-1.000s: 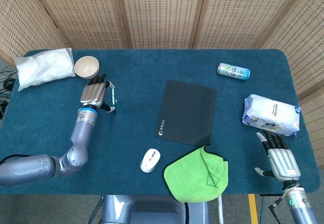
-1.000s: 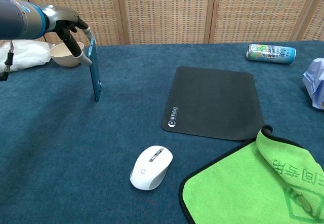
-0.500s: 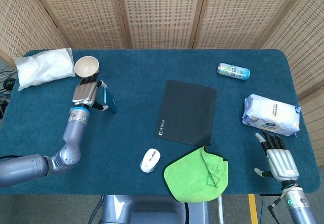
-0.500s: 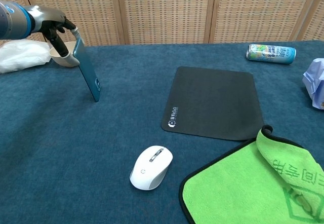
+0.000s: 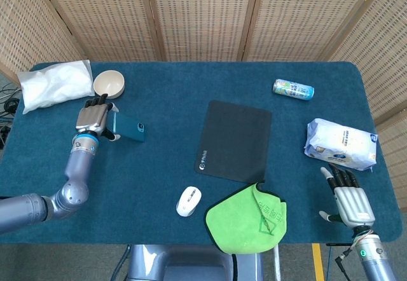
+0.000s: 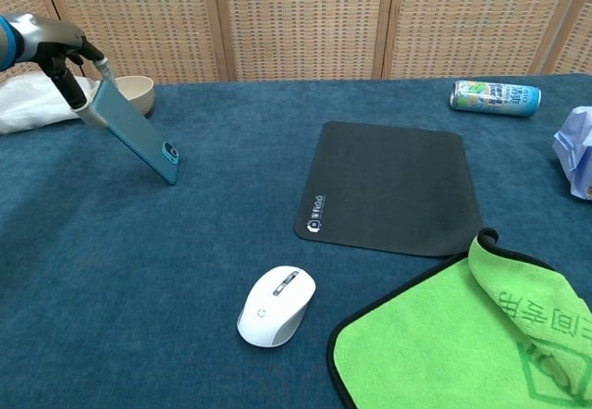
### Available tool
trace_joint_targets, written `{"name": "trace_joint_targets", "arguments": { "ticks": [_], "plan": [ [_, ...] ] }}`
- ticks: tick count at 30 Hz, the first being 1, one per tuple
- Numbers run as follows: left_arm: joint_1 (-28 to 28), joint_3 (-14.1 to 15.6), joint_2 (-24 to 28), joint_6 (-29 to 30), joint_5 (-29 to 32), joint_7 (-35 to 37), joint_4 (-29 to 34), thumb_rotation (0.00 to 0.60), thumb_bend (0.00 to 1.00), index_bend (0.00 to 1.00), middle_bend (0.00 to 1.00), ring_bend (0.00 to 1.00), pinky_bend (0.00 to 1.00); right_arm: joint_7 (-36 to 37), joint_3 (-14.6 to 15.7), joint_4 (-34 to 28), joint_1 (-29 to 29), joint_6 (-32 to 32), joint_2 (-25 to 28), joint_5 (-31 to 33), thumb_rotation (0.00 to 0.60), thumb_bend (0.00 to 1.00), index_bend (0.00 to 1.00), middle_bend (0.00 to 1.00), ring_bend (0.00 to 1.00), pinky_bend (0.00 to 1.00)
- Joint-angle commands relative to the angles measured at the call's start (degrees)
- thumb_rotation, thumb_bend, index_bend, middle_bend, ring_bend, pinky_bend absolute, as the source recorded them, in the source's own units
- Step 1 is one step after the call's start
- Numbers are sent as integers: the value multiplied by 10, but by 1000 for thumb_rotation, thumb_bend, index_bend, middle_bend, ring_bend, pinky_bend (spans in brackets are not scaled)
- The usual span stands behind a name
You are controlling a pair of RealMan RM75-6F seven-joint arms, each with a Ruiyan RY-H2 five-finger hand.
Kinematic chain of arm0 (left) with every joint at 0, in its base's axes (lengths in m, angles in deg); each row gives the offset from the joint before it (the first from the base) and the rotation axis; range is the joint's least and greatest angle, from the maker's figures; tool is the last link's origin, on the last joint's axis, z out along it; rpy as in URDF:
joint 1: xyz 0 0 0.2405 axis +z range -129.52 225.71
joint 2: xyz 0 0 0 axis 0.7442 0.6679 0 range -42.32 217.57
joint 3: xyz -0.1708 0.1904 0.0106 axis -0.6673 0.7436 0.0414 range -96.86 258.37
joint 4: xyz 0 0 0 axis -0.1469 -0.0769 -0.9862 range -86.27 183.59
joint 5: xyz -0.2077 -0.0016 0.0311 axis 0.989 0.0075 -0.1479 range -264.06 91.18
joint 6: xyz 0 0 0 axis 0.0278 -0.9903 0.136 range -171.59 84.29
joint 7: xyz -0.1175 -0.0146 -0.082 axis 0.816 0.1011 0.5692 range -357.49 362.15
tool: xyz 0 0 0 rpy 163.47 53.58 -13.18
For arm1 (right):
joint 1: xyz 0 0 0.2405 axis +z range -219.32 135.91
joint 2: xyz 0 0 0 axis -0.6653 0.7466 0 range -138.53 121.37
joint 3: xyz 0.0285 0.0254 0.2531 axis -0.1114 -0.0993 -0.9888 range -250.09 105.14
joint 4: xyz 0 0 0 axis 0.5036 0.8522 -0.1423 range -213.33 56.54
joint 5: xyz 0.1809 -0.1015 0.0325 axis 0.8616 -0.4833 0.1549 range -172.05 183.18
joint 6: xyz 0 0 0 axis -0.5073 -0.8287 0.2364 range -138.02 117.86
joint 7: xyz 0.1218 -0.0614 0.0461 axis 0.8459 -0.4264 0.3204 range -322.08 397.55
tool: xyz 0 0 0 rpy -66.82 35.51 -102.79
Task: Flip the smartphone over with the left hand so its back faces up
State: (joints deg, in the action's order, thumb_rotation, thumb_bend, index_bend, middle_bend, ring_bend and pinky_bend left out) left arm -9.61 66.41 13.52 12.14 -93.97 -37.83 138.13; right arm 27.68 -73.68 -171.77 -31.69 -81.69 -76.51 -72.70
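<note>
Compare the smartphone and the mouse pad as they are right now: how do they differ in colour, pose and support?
Colour: the smartphone is teal; the mouse pad is black.
Pose: the smartphone leans at a slant, one end on the table; the mouse pad lies flat.
Support: the left hand holds the smartphone's raised end; the table supports the mouse pad.
Size: the mouse pad covers clearly more area.
Both are thin, flat rectangles.

Silver-grey arms, blue wrist rings, grey left hand (image 5: pixel 92 114) with black fingers.
</note>
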Motion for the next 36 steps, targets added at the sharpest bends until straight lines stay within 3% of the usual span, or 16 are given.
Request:
{"name": "trace_joint_targets", "arguments": {
  "ticks": [1, 6, 10, 17, 22, 24, 26, 30, 36],
  "plan": [
    [1, 6, 13, -9, 14, -6, 2, 600, 55, 515, 0, 0, 0, 0, 0, 0, 0, 0, 0, -1, 600, 2, 0, 0, 0, 0],
    [4, 15, 29, -17, 29, -9, 2, 600, 0, 410, 0, 0, 0, 1, 1, 1, 0, -2, 0, -3, 600, 2, 0, 0, 0, 0],
    [8, 17, 36, -22, 29, -1, 2, 600, 0, 395, 0, 0, 0, -2, 1, 1, 0, -2, 0, -4, 600, 2, 0, 0, 0, 0],
    [38, 11, 54, -17, -33, 58, 38, 600, 9, 379, 0, 0, 0, -4, 2, -1, -1, -5, 0, -6, 600, 2, 0, 0, 0, 0],
    [116, 13, 67, 27, -201, 172, 109, 600, 23, 215, 0, 0, 0, 0, 1, -2, -3, -13, 2, -10, 600, 2, 0, 0, 0, 0],
    [150, 27, 66, 54, -276, 209, 129, 600, 26, 135, 0, 0, 0, 0, 1, -2, -5, -16, 3, -12, 600, 2, 0, 0, 0, 0],
    [195, 60, 59, 105, -384, 239, 144, 600, 29, 74, 0, 0, 0, -1, 0, -4, -7, -21, 3, -14, 600, 2, 0, 0, 0, 0],
    [257, 122, 34, 192, -526, 247, 122, 600, 36, 3, 0, 0, 0, -7, 0, -6, -8, -26, 2, -16, 600, 2, 0, 0, 0, 0],
    [317, 171, -6, 282, -621, 205, 78, 600, 56, 0, 0, 0, 0, -17, -1, -8, -9, -30, -2, -16, 600, 2, 0, 0, 0, 0]
  ]
}}
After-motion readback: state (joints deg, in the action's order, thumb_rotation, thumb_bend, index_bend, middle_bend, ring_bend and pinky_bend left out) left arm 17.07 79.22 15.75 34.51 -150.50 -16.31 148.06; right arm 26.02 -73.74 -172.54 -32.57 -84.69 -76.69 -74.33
